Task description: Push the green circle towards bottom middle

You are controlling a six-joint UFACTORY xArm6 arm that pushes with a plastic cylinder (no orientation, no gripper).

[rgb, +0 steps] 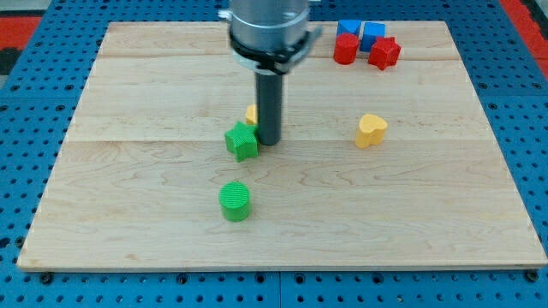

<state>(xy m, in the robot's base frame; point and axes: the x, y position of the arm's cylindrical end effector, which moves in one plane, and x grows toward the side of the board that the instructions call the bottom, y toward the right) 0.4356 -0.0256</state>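
The green circle [235, 201] stands on the wooden board [128, 197], left of the middle and toward the view's bottom. My tip [269, 141] is above it and to its right, a clear gap away, and sits right beside the green star [241, 141]. A yellow block [251, 114] is mostly hidden behind the rod, so its shape cannot be made out.
A yellow heart [371, 130] lies at the view's right of centre. At the top right are a red cylinder [345, 49], a red star [384, 53] and two blue blocks [373, 32], [347, 27] clustered together. The board lies on a blue perforated base [26, 103].
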